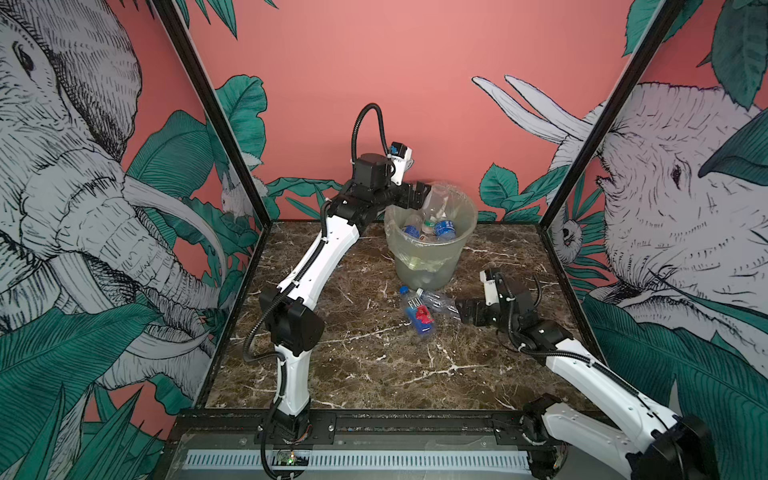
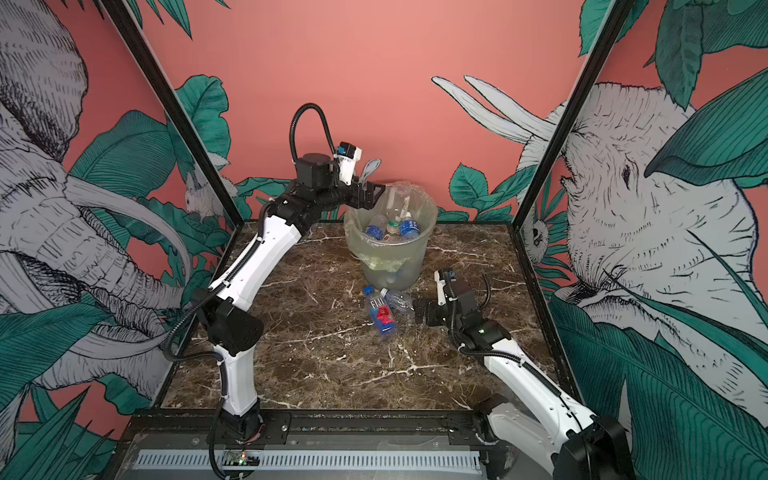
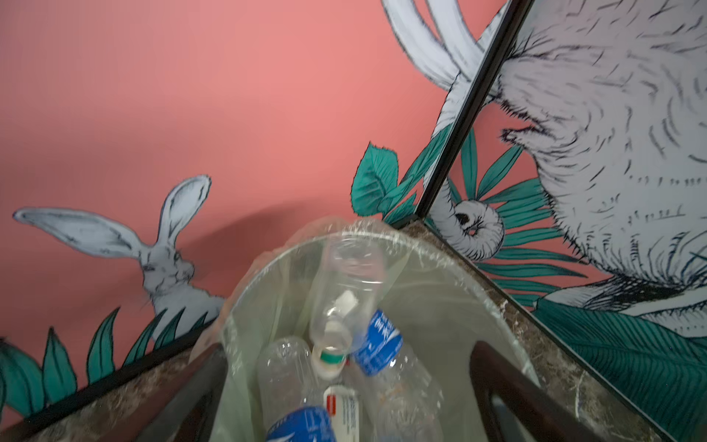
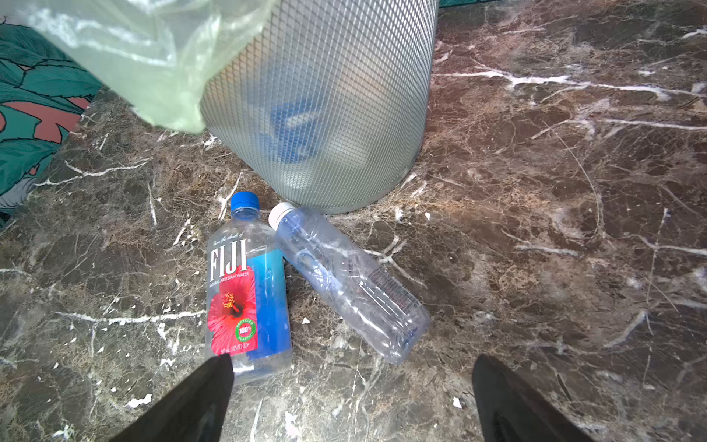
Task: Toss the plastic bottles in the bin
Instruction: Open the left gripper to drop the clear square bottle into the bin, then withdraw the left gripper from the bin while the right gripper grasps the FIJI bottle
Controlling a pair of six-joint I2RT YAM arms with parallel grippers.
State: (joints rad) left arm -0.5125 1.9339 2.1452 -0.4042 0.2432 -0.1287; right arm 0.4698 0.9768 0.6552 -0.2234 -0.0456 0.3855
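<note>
My left gripper hung at the bin rim, mid-frame, fingers spread, clear bottle neck-down inside, right gripper spread too, Fiji bottle and white-capped bottle lay on the table just below the bin.

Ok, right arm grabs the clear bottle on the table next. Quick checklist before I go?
1. Right gripper open: ok.
2. Clear bottle lying ahead, in line with the open jaws: ok.
3. Fiji bottle clear of that grasp: not ok, its base sits at one fingertip.
4. The two bottles apart: cannot tell, their necks nearly meet.
5. Left gripper open, empty, above bin: ok.
6. Bin upright, upended bottle inside its rim: ok.
</note>
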